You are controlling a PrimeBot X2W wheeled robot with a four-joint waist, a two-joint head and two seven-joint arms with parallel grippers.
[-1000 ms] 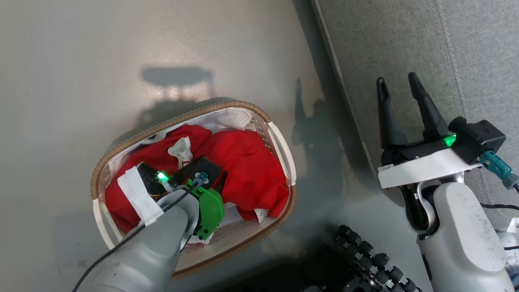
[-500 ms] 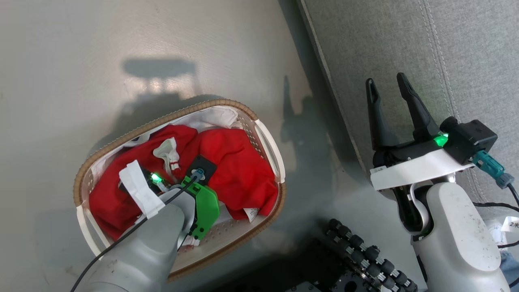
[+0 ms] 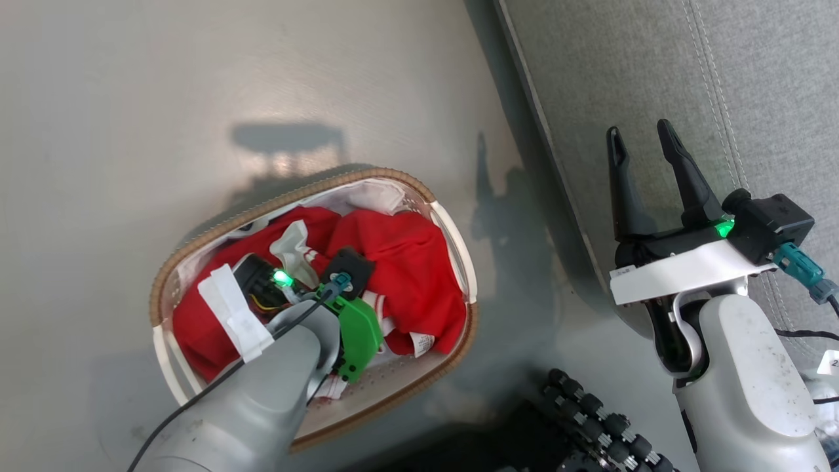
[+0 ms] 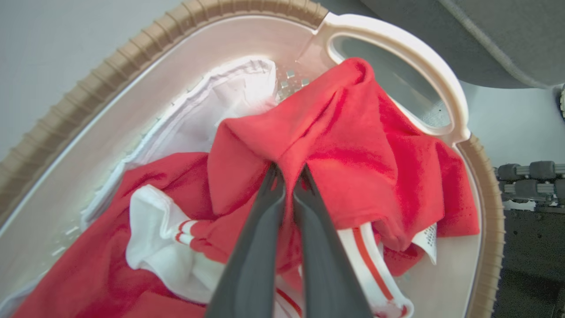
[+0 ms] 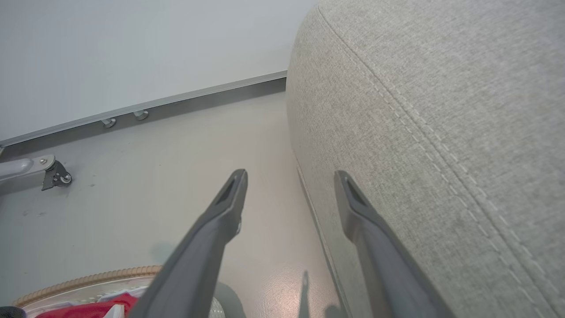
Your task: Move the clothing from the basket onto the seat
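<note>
The basket (image 3: 262,206) stands on the floor at the lower left, white with a tan woven rim (image 4: 132,48). Red clothing (image 3: 406,262) with white stripes lies bunched inside it. My left gripper (image 4: 289,170) reaches down into the basket and is shut on a raised fold of the red clothing (image 4: 344,145). In the head view my left wrist (image 3: 308,288) hides its fingertips. My right gripper (image 3: 640,131) stands open and empty over the edge of the grey seat (image 3: 655,65), fingers spread (image 5: 291,176). The seat (image 5: 441,110) lies to the right of the basket.
A white cloth liner (image 4: 220,101) lies along the basket's far wall. My base's black rollers (image 3: 603,426) sit between basket and seat at the bottom. A metal rail (image 5: 176,104) runs along the wall, with a caster (image 5: 55,174) at the left.
My left gripper has gone from open to shut on the red clothing, and the fabric has bunched up toward it. The head camera shifted slightly. The right gripper stayed open.
</note>
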